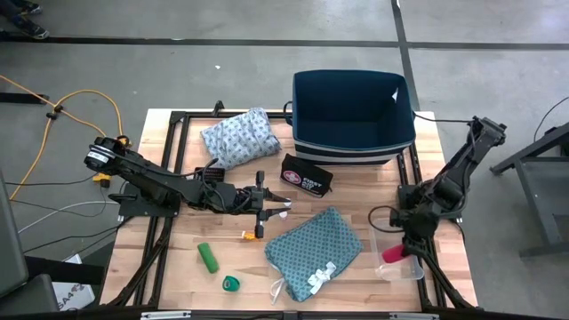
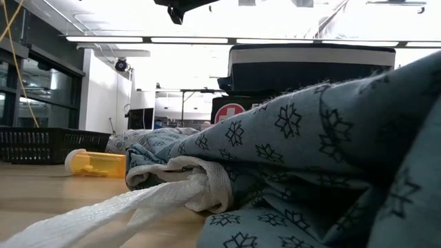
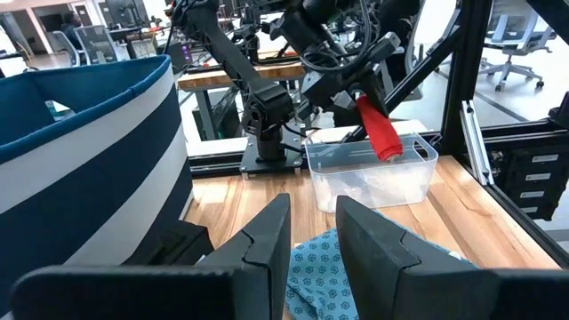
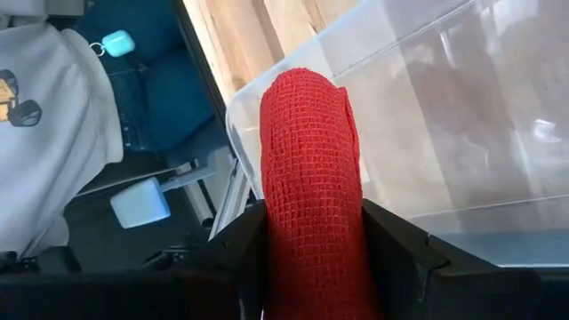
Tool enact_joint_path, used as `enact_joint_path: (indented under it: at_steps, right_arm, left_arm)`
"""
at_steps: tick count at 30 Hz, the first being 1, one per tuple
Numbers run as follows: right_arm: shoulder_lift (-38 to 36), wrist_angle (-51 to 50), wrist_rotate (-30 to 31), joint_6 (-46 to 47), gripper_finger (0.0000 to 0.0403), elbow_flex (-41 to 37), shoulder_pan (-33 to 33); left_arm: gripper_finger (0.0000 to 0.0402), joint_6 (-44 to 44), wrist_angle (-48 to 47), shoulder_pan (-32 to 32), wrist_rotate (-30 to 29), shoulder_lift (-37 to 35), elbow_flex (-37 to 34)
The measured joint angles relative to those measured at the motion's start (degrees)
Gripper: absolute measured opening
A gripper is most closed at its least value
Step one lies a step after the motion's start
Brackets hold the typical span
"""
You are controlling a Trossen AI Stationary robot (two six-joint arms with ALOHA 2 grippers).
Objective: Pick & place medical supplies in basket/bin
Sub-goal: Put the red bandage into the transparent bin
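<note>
A red roll is pinched between the fingers of the right claw, held over the inside of a clear plastic bin at the lower right of the high view. The roll is within the bin's edges, near its middle; if released now it should, by judgement, drop into the bin. The left claw, at centre frame, is seen with fingers narrowly parted; nothing appears gripped, though the tips are small here. It hangs well above the teal cloth, whose white ties could snag on a finger. Left on the table: pale blue-grey cloth upper centre, green roll and a smaller green roll lower left. The dark blue basket stands at upper right.
</note>
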Motion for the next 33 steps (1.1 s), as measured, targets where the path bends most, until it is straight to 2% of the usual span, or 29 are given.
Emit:
enact_joint_path:
  at_steps: [8, 18, 25, 33]
  right_arm:
    - [3.07, 0.0, -0.29, -0.15, 0.015, 0.0, 0.0]
    - [10.53, 0.02, -0.39, -0.62, 0.016, 0.0, 0.0]
    - [15.03, 0.14, -3.73, -0.31, 0.016, 0.0, 0.0]
    - [16.59, 0.5, -1.9, 1.06, 0.016, 0.0, 0.0]
  left_arm:
    - [0.0088, 0.0, 0.0, 0.0, 0.0, 0.0, 0.0]
    - [0.0088, 0.0, -0.02, 0.0, 0.0, 0.0, 0.0]
    - [0.0088, 0.0, -0.26, 0.0, 0.0, 0.0, 0.0]
    - [0.0088, 0.0, -0.57, 0.0, 0.0, 0.0, 0.0]
